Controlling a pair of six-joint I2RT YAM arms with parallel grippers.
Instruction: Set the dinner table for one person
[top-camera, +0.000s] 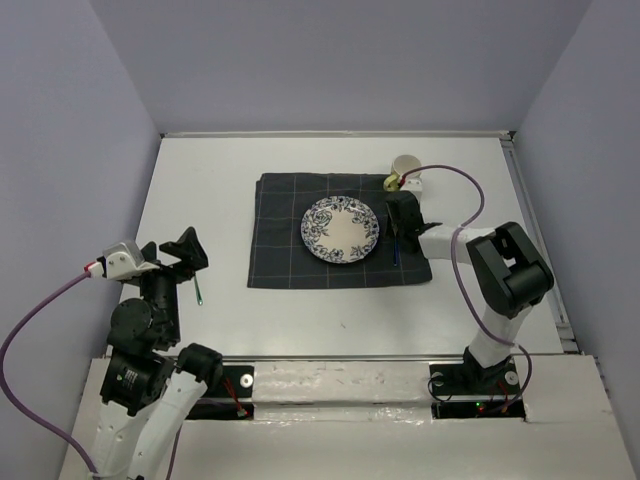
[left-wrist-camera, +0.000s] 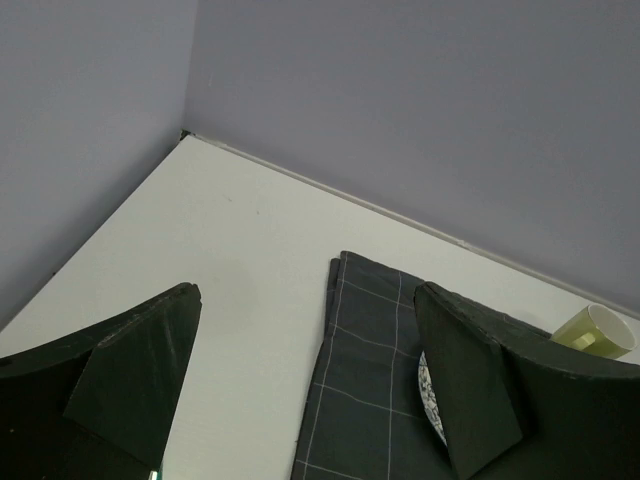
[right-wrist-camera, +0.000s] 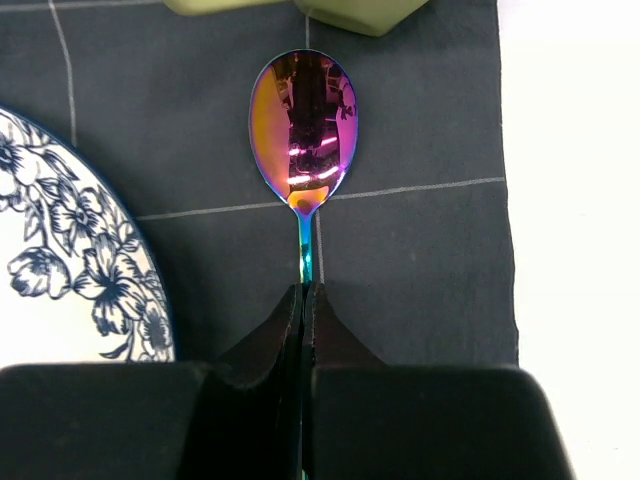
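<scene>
The white dinner table (top-camera: 200, 190) carries a dark grey grid cloth (top-camera: 285, 240) with a blue-flowered plate (top-camera: 341, 229) on it. My right gripper (top-camera: 403, 215) is over the cloth just right of the plate. In the right wrist view it (right-wrist-camera: 305, 292) is shut on the handle of an iridescent spoon (right-wrist-camera: 303, 125), whose bowl points at the pale green cup (right-wrist-camera: 340, 8). My left gripper (top-camera: 185, 250) is open and empty above the bare table left of the cloth. It (left-wrist-camera: 308, 300) faces the back wall.
A thin iridescent utensil (top-camera: 198, 290) lies on the table by the left gripper. The cup (top-camera: 403, 167) stands at the cloth's far right corner and also shows in the left wrist view (left-wrist-camera: 595, 330). Grey walls close the table's back and sides.
</scene>
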